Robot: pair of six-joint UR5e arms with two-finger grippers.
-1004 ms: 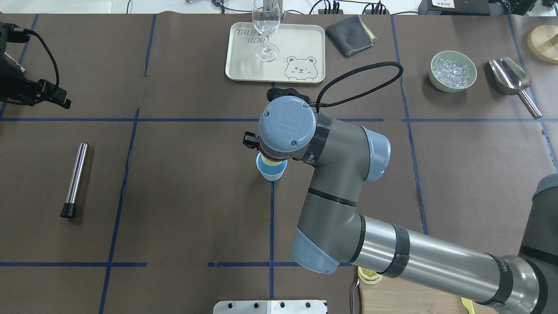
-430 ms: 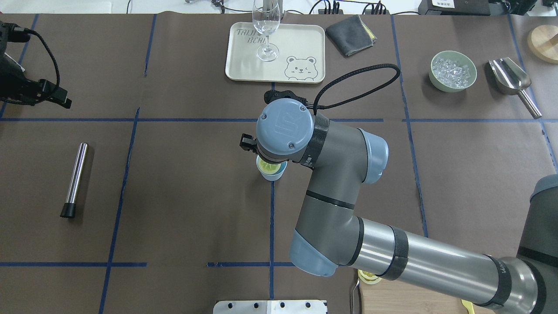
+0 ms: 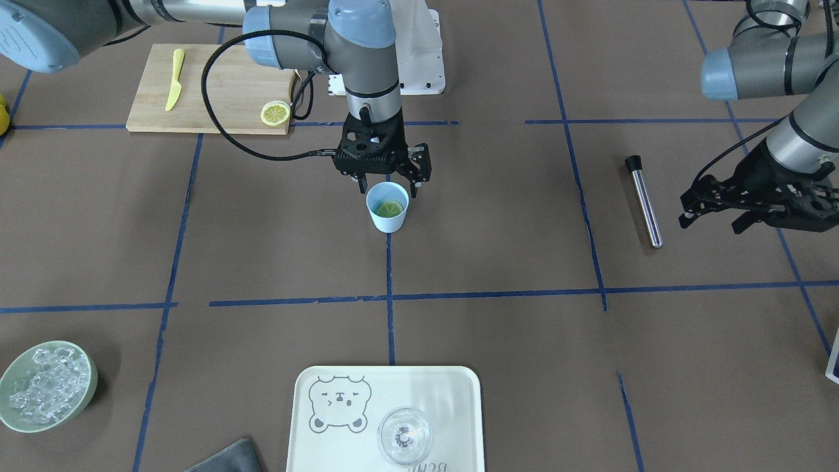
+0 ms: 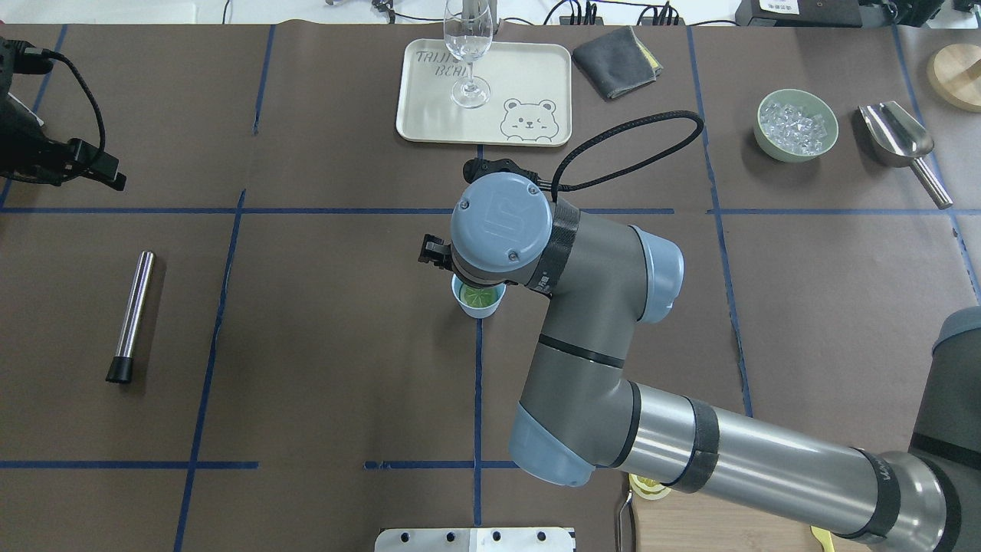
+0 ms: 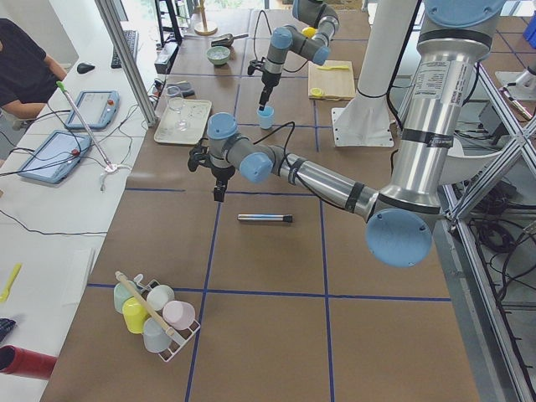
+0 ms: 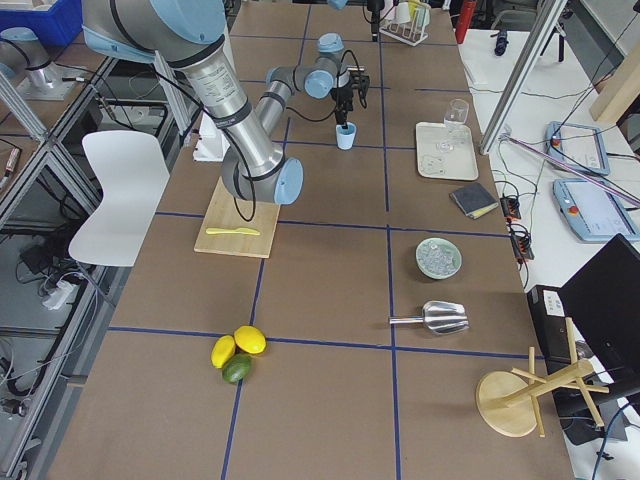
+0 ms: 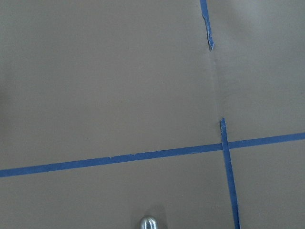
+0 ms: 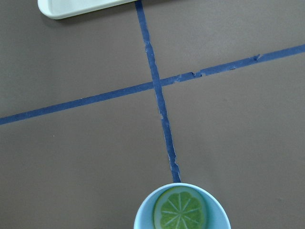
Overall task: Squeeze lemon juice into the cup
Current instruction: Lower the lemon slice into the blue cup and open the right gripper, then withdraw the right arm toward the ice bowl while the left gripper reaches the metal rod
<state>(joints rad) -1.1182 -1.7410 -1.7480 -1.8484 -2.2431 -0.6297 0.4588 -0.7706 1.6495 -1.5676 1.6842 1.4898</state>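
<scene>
The pale blue cup (image 3: pixel 387 221) stands on the brown table over a blue tape line. The lemon (image 3: pixel 389 208) slice lies flat inside it, cut face up, and looks greenish in the right wrist view, where the lemon (image 8: pixel 181 211) shows low in the cup (image 8: pixel 143 217). My right gripper (image 3: pixel 388 189) hangs open just above the cup's rim, a finger on each side, touching nothing. From overhead the right wrist covers most of the cup (image 4: pixel 490 307). My left gripper (image 3: pixel 711 221) hovers open and empty far off, beyond a metal rod.
A metal rod (image 3: pixel 643 200) lies near the left gripper. A cutting board (image 3: pixel 210 92) behind the cup holds a yellow knife (image 3: pixel 174 78) and another lemon slice (image 3: pixel 275 113). A tray (image 3: pixel 452 406) carries a wine glass (image 3: pixel 404 436). A bowl of ice (image 3: pixel 46 387) stands by one edge.
The lemon slice was at the cup's mouth under the right gripper a second ago; it has been let go and now lies down inside the cup. The left arm has not moved.
</scene>
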